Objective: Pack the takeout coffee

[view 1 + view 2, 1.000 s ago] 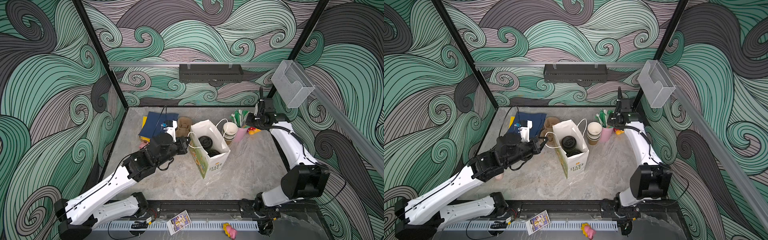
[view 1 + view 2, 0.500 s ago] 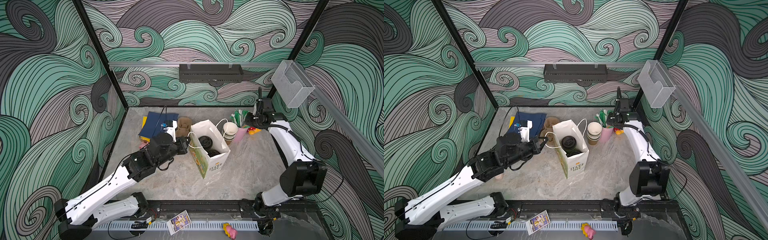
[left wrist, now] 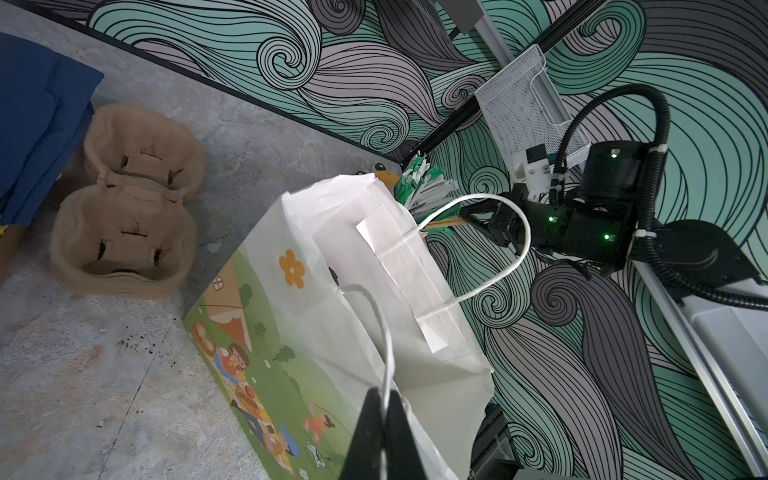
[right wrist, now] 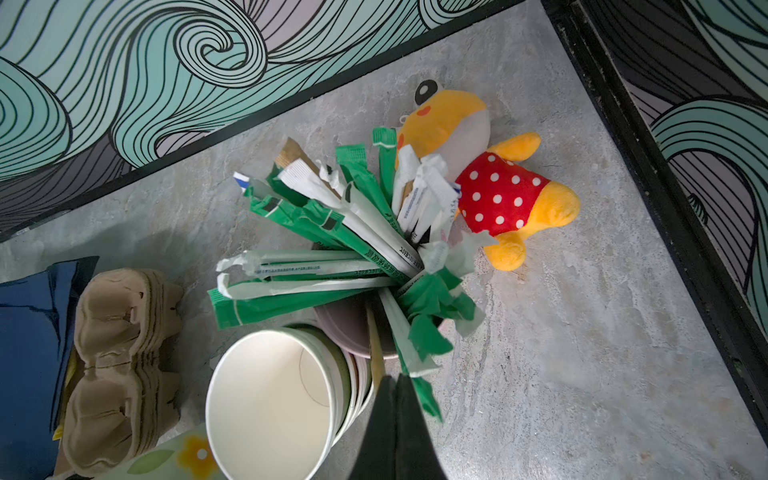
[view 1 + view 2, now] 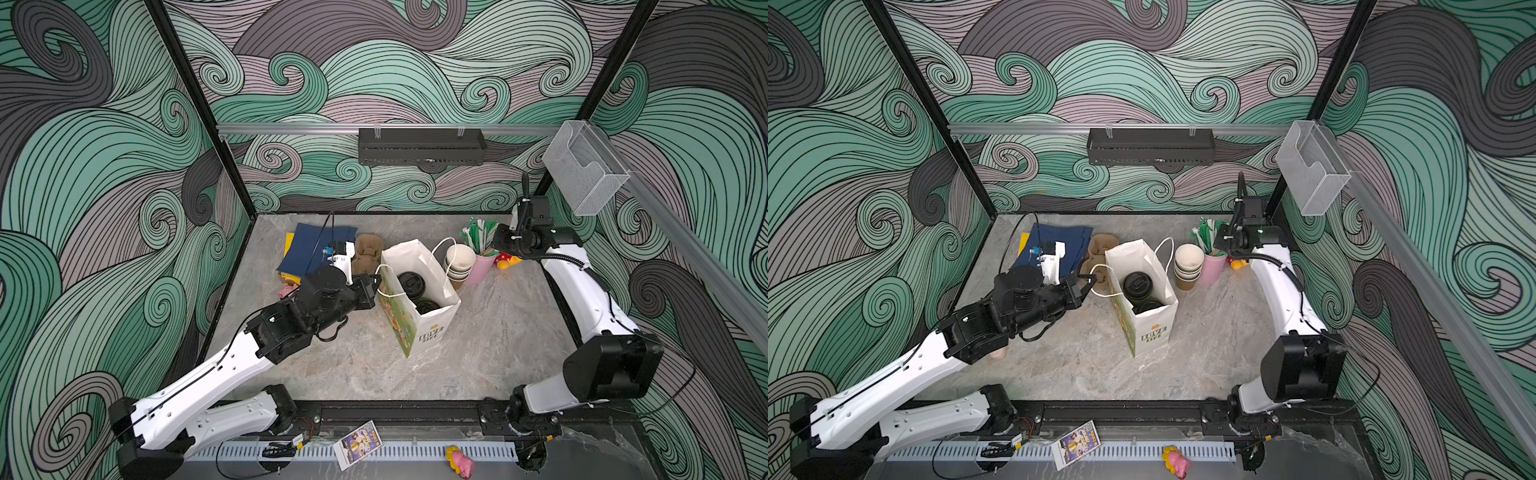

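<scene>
Two lidded cups of takeout coffee (image 5: pixel 411 282) (image 5: pixel 1137 284) stand inside the white paper bag (image 5: pixel 419 328) (image 3: pixel 291 332); only their black lids show. A stack of empty cups (image 5: pixel 459 259) (image 4: pixel 270 399) stands just right of the bag. My left gripper (image 5: pixel 374 286) (image 3: pixel 384 401) is shut on the bag's near white cord handle. My right gripper (image 5: pixel 496 241) (image 4: pixel 395 382) is shut among the wrapped straws in the pink cup (image 5: pixel 482 266) (image 4: pixel 353 328). A tan straw and a green-wrapped one lie against its fingertips; whether either is pinched does not show.
Brown pulp carriers (image 5: pixel 365 253) (image 3: pixel 124 208) and a blue folder (image 5: pixel 311 249) lie left of the bag. A yellow plush toy (image 4: pixel 478 166) lies in the back right corner beside the pink cup. A card (image 5: pixel 357 442) and a pink toy (image 5: pixel 459 461) sit on the front rail.
My right gripper has closed at the straws. The left arm and the bag have not moved.
</scene>
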